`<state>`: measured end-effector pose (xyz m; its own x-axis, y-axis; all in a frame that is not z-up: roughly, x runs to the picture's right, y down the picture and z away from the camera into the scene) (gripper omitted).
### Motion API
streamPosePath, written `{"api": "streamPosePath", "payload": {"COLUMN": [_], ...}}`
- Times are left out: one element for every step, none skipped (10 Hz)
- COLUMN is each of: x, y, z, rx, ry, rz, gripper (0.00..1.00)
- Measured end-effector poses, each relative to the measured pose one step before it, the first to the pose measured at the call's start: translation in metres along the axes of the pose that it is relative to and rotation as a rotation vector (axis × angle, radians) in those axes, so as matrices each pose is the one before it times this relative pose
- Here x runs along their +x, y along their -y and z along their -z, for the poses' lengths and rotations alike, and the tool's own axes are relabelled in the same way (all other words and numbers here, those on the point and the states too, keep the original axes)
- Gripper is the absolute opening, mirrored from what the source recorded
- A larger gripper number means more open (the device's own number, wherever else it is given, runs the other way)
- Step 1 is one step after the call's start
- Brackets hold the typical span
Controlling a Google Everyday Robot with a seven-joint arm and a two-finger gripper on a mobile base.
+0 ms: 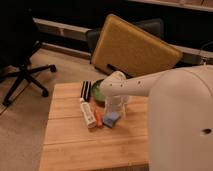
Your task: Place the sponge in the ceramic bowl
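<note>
Gripper (114,110) spread, poised at twelve o'clock of small flat blue sponge (111,119), round green ceramic bowl (101,93) at eleven.

A pale wooden plank table (85,150) stands on beige carpet (22,135) in dim, warm light. Left of the table is a black office swivel chair with a star base (27,76). Behind the table a mustard-yellow square textured panel (132,50) leans against a dark grey seat (95,37). Beyond the table, a pale ledge (55,27) runs along a dark wall.
</note>
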<state>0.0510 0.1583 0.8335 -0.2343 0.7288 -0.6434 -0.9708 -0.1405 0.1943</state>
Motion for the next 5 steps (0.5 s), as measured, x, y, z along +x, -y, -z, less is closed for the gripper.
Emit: {"api": "streamPosePath", "payload": {"x": [-0.00001, -0.0013, -0.00281, -0.00362, -0.00297], "y": [-0.00319, -0.00256, -0.0005, 0.00113, 0.00176], "z": [-0.00729, -0.00673, -0.00308, -0.00072, -0.00073], "rx": [-0.0068, -0.00239, 0.00241, 0.00407, 0.00464], "ry": [-0.01161, -0.00809, -0.00122, 0.00251, 0.00124], "rz": [0.0034, 0.00781, 0.00725, 0.00368, 0.00154], "gripper": [0.65, 0.65, 0.65, 0.65, 0.65]}}
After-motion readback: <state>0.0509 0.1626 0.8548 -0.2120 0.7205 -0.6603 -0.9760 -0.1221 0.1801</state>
